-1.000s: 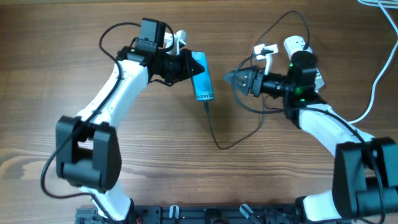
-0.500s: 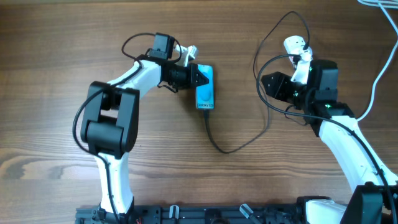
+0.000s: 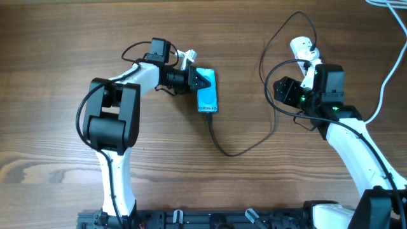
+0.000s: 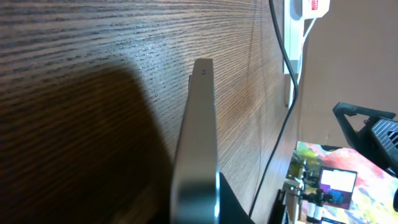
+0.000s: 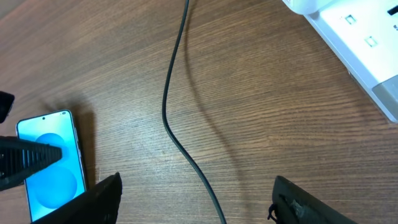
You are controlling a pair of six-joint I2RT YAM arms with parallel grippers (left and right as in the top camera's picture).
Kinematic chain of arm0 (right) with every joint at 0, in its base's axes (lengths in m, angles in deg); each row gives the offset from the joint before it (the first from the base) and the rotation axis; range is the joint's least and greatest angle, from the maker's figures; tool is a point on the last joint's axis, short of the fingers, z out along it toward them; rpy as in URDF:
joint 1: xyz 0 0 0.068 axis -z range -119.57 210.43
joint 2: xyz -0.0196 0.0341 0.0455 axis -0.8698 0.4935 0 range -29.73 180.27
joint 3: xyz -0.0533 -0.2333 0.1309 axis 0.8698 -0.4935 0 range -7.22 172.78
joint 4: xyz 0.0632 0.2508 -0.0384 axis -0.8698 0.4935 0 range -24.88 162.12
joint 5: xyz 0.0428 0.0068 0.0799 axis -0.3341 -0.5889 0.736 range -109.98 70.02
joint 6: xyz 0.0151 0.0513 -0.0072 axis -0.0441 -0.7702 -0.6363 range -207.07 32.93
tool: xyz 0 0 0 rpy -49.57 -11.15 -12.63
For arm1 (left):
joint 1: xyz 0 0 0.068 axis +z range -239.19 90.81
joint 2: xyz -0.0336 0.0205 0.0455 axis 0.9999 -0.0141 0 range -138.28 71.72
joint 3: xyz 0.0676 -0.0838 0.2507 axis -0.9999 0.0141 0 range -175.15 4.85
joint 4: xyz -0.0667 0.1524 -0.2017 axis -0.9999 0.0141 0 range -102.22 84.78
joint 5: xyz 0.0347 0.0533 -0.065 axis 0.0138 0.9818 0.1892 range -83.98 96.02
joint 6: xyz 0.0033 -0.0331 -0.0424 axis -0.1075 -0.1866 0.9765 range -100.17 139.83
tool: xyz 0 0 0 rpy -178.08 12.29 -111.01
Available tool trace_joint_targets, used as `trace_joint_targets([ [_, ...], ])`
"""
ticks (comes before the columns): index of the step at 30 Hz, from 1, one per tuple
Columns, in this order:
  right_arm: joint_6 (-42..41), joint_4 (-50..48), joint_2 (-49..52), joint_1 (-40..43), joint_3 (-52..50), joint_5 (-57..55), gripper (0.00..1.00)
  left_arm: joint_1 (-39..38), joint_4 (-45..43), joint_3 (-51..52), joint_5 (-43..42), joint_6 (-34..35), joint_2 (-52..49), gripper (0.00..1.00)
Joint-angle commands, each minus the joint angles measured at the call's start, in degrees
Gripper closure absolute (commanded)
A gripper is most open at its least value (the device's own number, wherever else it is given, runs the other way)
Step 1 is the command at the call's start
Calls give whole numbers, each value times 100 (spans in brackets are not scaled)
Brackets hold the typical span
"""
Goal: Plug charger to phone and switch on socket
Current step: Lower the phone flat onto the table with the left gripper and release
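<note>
The phone (image 3: 207, 97) is held tilted just above the wooden table with its teal screen up. My left gripper (image 3: 201, 81) is shut on its far end; the left wrist view shows the phone (image 4: 196, 137) edge-on between the jaws (image 4: 196, 211). The black charger cable (image 3: 230, 151) leaves the phone's near short edge, loops right and runs up to the white adapter (image 3: 297, 44). The white power strip (image 3: 312, 57) is mostly hidden under my right arm. It shows in the right wrist view (image 5: 360, 37). My right gripper (image 3: 283, 90) is open and empty above the cable (image 5: 174, 124).
The power strip's thick white cord (image 3: 386, 83) runs along the right edge of the table. The right wrist view also shows the phone (image 5: 53, 168) with my left finger lying across it.
My right gripper has pulled back to the right, away from the phone, toward the power strip. My left arm has changed pose and still holds the phone, which shifted slightly.
</note>
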Motion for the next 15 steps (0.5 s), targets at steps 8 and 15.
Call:
trace_joint_targets([
  [8, 70, 155, -74, -13, 28, -151, 13, 11, 85, 4, 745, -205, -466, 78],
  [15, 70, 157, -74, -13, 28, -153, 0, 61, 496, 2, 1414, -31, -466, 73],
])
